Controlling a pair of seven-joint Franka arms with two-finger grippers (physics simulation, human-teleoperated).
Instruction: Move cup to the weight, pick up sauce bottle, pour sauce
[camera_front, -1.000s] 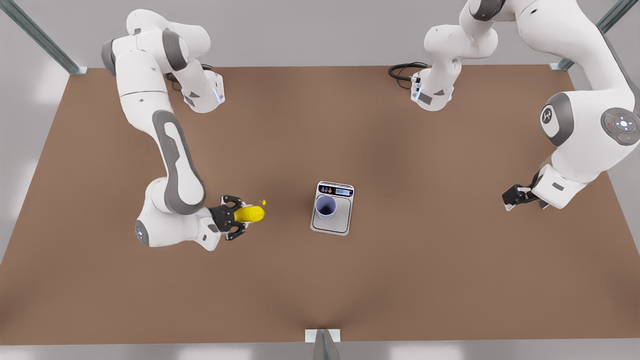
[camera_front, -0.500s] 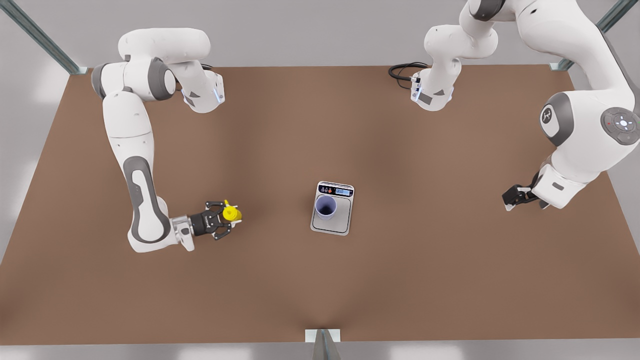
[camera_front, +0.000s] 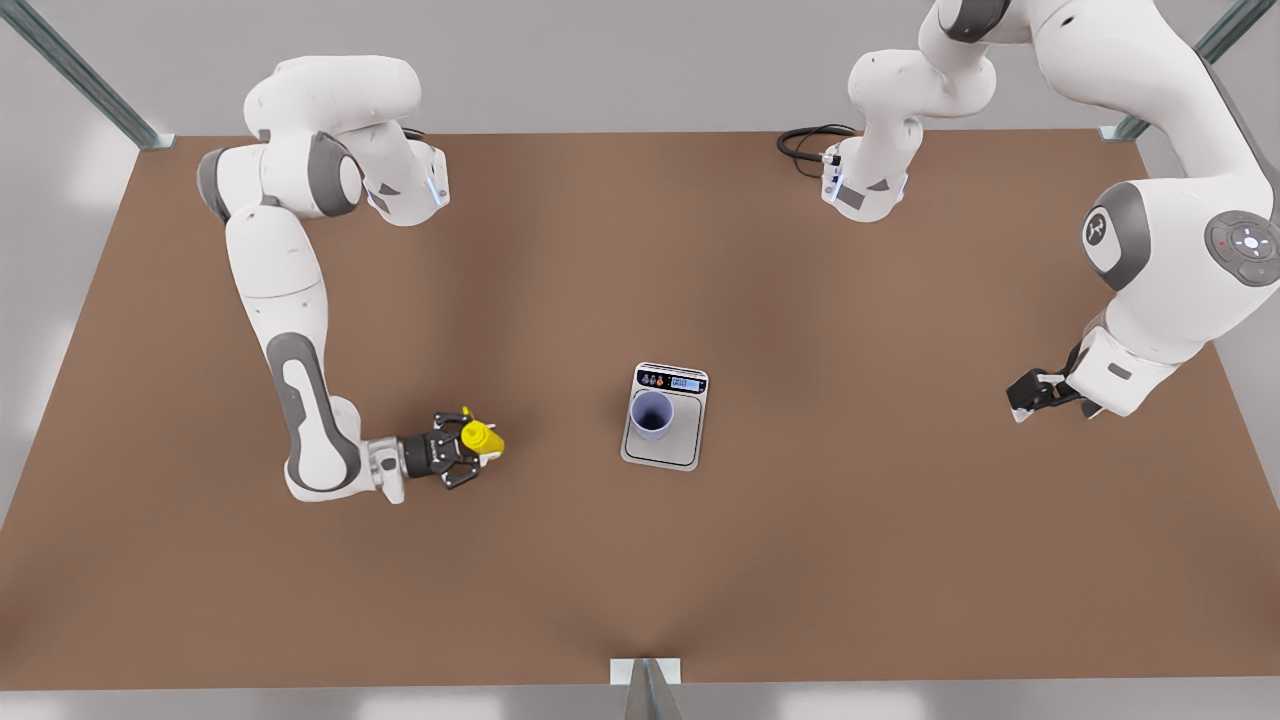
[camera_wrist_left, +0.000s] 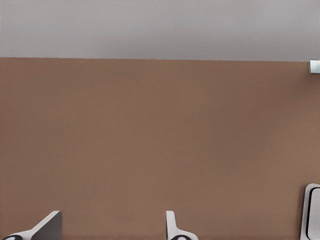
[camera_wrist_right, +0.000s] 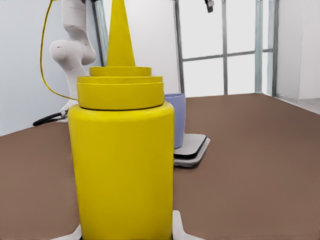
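Note:
The lavender cup (camera_front: 651, 413) stands upright on the weight (camera_front: 672, 450), a silver-grey scale in the middle of the table. At the front view's left, my right gripper (camera_front: 466, 450) is shut on the yellow sauce bottle (camera_front: 481, 438), which is upright with its nozzle up. In the right wrist view the sauce bottle (camera_wrist_right: 122, 160) is close up, with the cup (camera_wrist_right: 176, 120) and weight (camera_wrist_right: 192, 152) behind it. My left gripper (camera_front: 1018, 400) waits open at the front view's right, far from the scale. Its fingers (camera_wrist_left: 50, 226) hang over bare table, with the weight's corner (camera_wrist_left: 312, 212) at the edge.
The brown table (camera_front: 860, 560) has metal frame posts at its corners and a bracket (camera_front: 646, 672) at the near edge. Both arm bases (camera_front: 405, 185) stand along the far edge, with a black cable (camera_front: 805, 145) beside the one on the front view's right.
The right gripper brought the bottle from a tilted pose to upright, swung back to the front view's left, then shifted right toward the scale. The left arm barely moved.

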